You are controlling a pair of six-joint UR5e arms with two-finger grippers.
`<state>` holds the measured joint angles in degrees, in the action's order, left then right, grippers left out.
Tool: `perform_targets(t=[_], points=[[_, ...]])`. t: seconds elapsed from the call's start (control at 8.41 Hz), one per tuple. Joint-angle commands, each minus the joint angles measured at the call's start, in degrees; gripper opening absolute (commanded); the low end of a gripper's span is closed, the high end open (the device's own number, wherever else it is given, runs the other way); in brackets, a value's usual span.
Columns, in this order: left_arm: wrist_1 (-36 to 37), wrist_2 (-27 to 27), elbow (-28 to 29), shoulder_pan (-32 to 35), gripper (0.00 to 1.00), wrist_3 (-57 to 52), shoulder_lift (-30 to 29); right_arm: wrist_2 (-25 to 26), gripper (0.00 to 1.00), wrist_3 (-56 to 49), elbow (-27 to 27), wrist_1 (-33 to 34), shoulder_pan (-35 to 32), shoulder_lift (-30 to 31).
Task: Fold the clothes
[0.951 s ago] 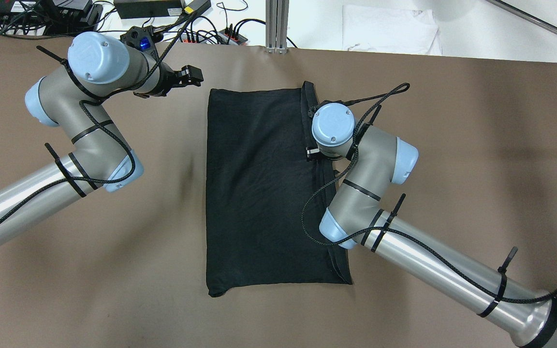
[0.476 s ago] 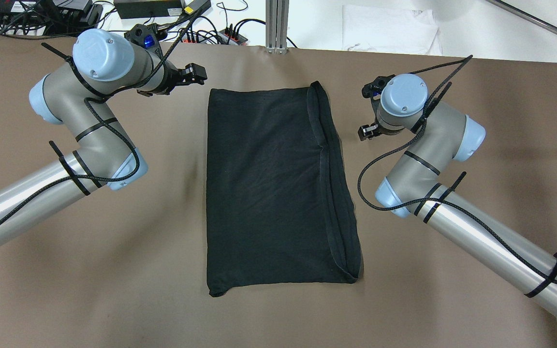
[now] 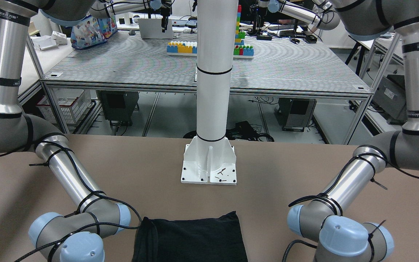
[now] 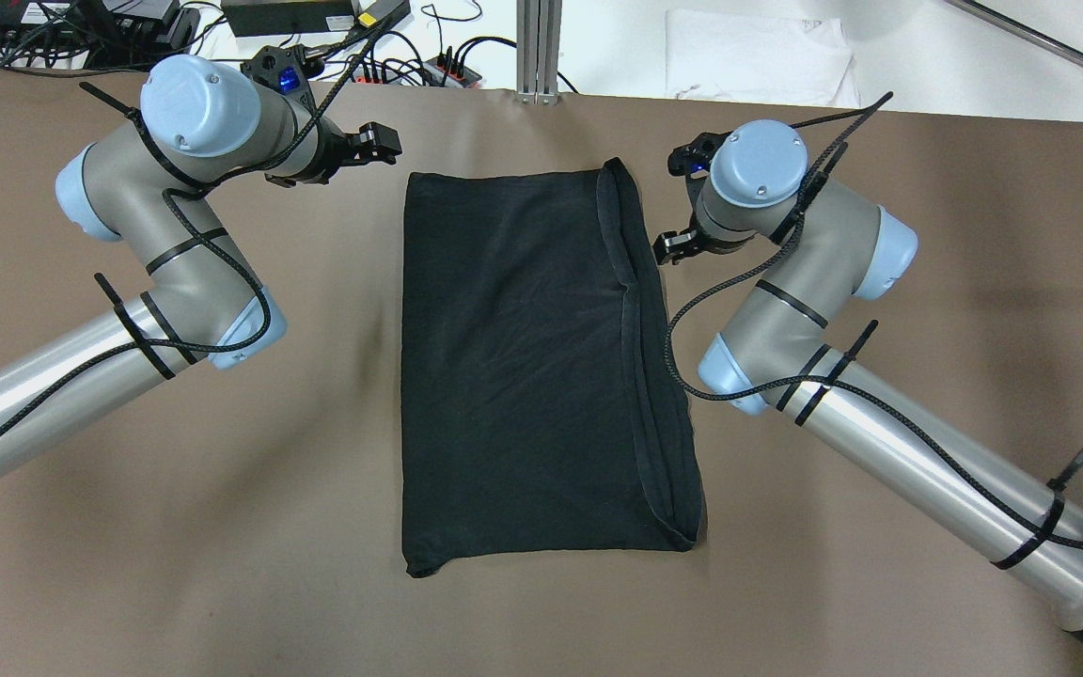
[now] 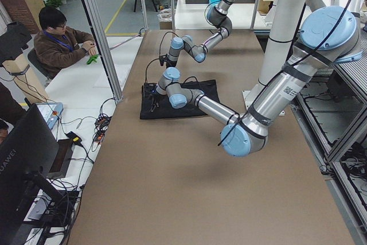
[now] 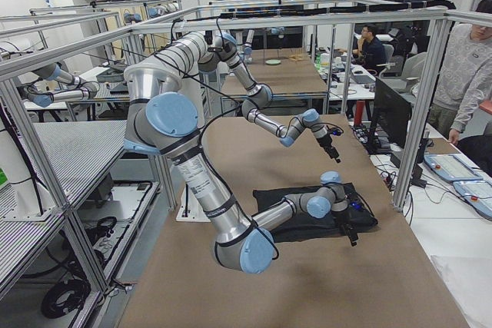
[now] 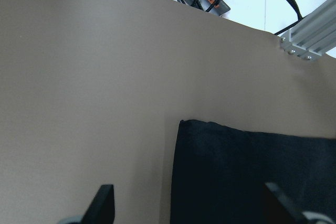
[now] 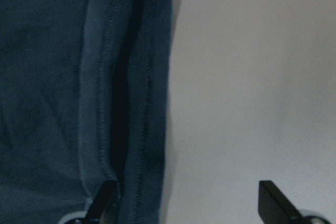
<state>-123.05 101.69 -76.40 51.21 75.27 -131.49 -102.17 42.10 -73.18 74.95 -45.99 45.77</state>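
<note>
The left pincer (image 4: 378, 146) stands open with nothing between its two dark fingers (image 7: 105, 203). They frame bare brown worktop (image 4: 175, 527) and the far left corner of the plain black, roughly rectangular knit garment (image 4: 523, 357). This pincer hangs just off that corner, apart from the fabric. The right pincer (image 4: 675, 246) is likewise spread wide and empty. One finger (image 8: 104, 200) sits over the doubled, stitched hem (image 8: 142, 77) along the garment's right edge and the other over bare worktop. It appears to hover rather than press, though the wrist view is too close to tell whether it touches. The garment lies flat in the middle of the worktop between the two arms, its long sides running away from the robot. The hem forms a darker strip down its right side, and its near left corner is slightly rounded. On the robot's side, the white pillar's base plate (image 3: 209, 163) stands well apart from the garment's near end. Beyond the worktop's far edge are black cables at a power strip (image 4: 447, 61), an aluminium post (image 4: 539, 47) and a folded white cloth (image 4: 758, 56). A person (image 5: 60, 44) sits at a neighbouring white table.
</note>
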Motion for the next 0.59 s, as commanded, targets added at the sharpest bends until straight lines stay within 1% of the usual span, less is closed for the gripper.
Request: perform_targets(t=[0.0,0.24,0.48], points=[[0.0,0.0,-0.06,0.12,1.0,0.05,0.09,0.65,0.94,6.14,0.4,-0.59,3.98,-1.48],[0.0,0.0,0.02,0.12,1.0,-0.04,0.18,6.77,0.94,6.41,1.11,-0.33,4.33,-1.39],[0.0,0.0,0.03,0.03,1.0,-0.04,0.09,7.33,0.94,6.15,2.51,-0.42,4.16,-1.39]])
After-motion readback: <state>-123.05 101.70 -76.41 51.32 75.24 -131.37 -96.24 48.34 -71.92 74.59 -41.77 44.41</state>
